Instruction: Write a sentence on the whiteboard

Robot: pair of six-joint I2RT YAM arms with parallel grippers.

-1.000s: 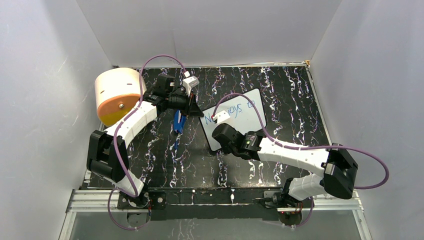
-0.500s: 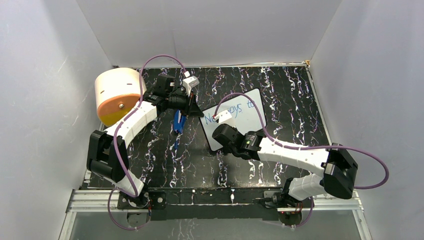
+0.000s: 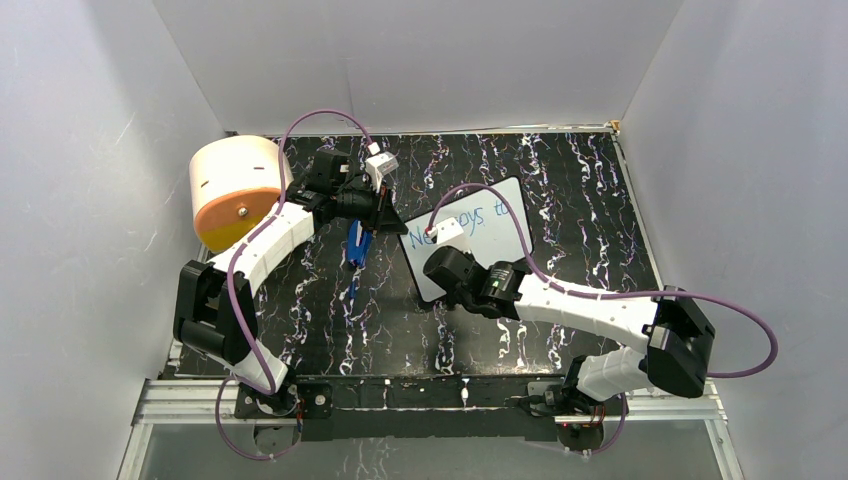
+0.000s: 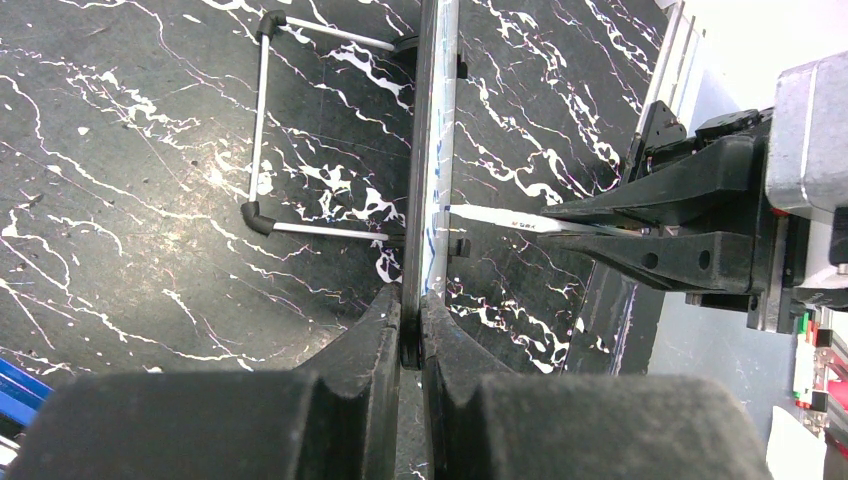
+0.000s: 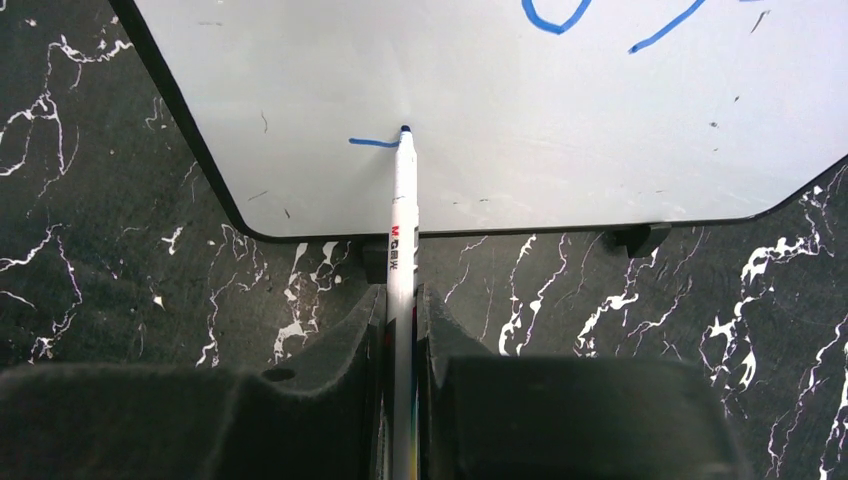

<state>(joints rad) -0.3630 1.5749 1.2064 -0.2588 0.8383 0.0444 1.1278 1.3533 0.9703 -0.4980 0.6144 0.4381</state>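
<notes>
Evidently the whiteboard [image 3: 497,250] was a light, stiff panel with a slick face, likely to skid or tip under pen pressure, so its thin framed edge looked the sensible place to take hold. It sat mid-table, a little right of centre, and the left gripper [image 4: 411,322] was clenched on its left edge. The right gripper [image 5: 401,300] was clamped around a marker [image 5: 403,215], whose tip touched the board's near-left area at the end of a short blue stroke [image 5: 372,142]. Only the top view showed the sentence [image 3: 470,220], legible around "joys to". Both wrist views showed the tip contact. The left wrist view showed the board edge-on, with a wire stand [image 4: 262,120] behind it.
</notes>
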